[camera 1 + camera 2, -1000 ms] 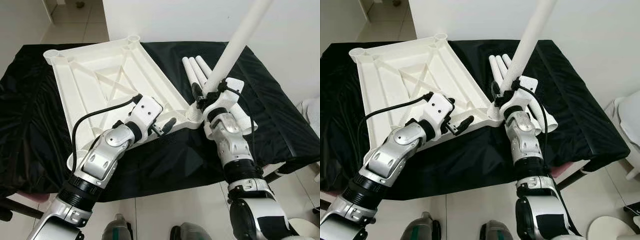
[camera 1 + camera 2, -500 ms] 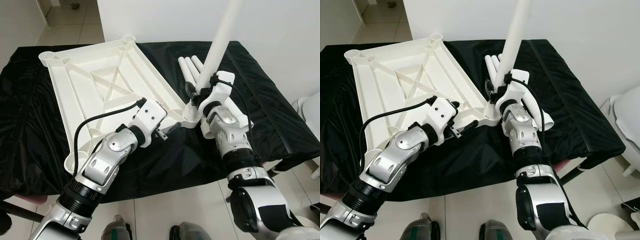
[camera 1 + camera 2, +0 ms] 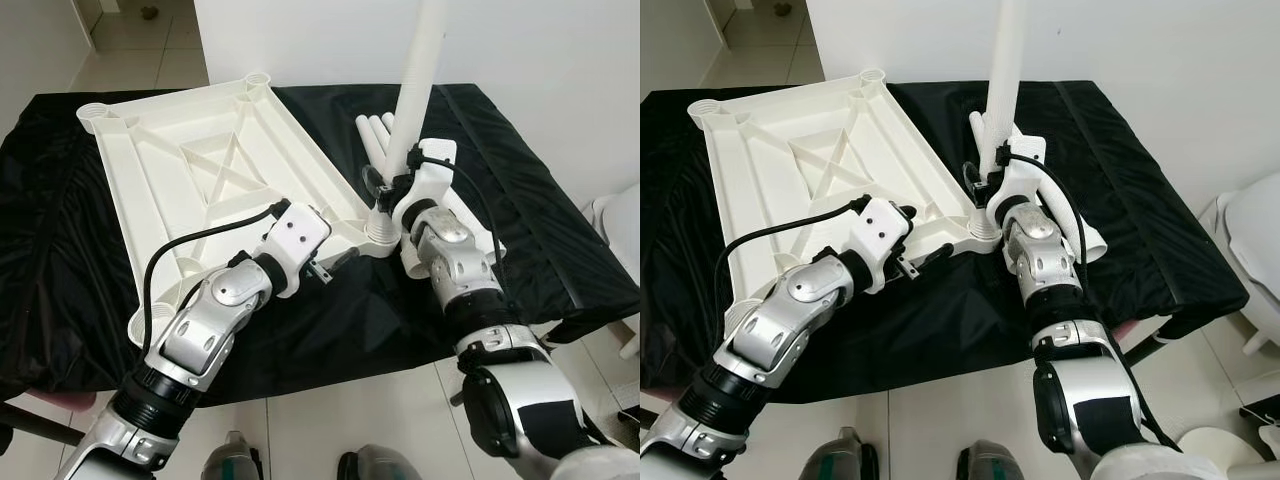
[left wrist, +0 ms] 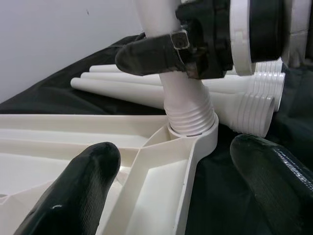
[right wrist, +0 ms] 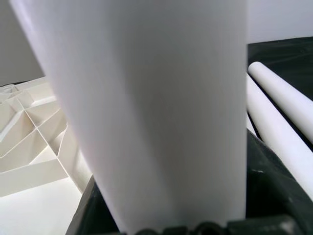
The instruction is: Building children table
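Observation:
A white tabletop (image 3: 200,190) lies upside down on the black-covered table (image 3: 560,230). My right gripper (image 3: 385,190) is shut on a long white leg (image 3: 415,90), which stands almost upright. The leg's threaded end (image 4: 188,110) sits in the tabletop's near right corner socket (image 4: 195,139). In the right wrist view the leg (image 5: 146,112) stands close between the fingers. My left gripper (image 3: 335,262) is open at the tabletop's edge just left of that socket, one finger (image 4: 73,191) over the ribs and the other over the cloth.
Three spare white legs (image 3: 372,135) lie side by side on the cloth behind the right gripper. A white wall rises behind the table. Tiled floor runs along the near edge, and a white object (image 3: 625,215) stands at the far right.
The right gripper has swung the leg from leaning right to nearly upright and shifted a little left over the corner socket. The left gripper has stayed at the tabletop's edge.

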`<state>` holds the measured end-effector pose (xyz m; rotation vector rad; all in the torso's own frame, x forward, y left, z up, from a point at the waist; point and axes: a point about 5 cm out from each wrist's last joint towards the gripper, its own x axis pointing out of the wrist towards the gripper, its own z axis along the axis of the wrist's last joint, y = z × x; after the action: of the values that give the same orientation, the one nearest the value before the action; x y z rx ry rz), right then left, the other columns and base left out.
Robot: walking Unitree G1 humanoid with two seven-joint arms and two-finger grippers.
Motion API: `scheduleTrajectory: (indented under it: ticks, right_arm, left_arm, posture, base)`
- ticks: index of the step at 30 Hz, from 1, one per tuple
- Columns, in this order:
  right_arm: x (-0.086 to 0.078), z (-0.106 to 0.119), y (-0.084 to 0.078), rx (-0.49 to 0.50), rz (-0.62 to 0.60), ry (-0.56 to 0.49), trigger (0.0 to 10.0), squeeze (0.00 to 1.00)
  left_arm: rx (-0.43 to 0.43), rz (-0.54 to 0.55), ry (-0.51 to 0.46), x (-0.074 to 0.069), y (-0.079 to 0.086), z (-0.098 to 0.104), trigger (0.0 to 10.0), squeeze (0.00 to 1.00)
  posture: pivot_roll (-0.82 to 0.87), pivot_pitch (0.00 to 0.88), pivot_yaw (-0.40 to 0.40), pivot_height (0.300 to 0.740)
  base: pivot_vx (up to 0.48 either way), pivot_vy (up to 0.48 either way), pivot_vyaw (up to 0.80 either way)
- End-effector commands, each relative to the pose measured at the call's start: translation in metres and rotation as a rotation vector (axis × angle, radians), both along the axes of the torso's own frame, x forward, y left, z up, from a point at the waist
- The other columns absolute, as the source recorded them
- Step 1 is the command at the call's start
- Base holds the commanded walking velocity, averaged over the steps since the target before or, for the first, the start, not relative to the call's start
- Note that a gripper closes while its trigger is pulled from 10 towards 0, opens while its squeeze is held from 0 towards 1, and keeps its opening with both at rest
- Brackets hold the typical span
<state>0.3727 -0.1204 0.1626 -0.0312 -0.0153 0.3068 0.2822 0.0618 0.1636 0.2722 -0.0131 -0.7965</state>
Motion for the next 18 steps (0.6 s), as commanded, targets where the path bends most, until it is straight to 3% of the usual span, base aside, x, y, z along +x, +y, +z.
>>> scheduleTrajectory:
  ticks: [1,11,18]
  right_arm:
    - [-0.017,-0.041,0.000,0.008,-0.003,0.122,10.0,0.00]
    - [-0.035,-0.049,-0.005,0.067,-0.051,0.018,10.0,0.00]
    - [-0.045,-0.065,-0.012,0.101,-0.103,0.048,10.0,0.00]
  left_arm:
    - [0.016,-0.091,0.045,-0.007,-0.002,-0.005,10.0,0.00]
    - [0.018,-0.088,0.047,-0.008,-0.001,-0.004,10.0,0.00]
    - [0.023,-0.095,0.049,-0.009,0.000,-0.004,10.0,0.00]
  posture:
    - [0.00,0.016,-0.015,0.740]
    - [0.00,0.020,-0.004,0.740]
    - [0.00,0.022,0.006,0.740]
  base:
    - [0.000,0.000,0.00]
    - [0.000,0.000,0.00]
    - [0.000,0.000,0.00]
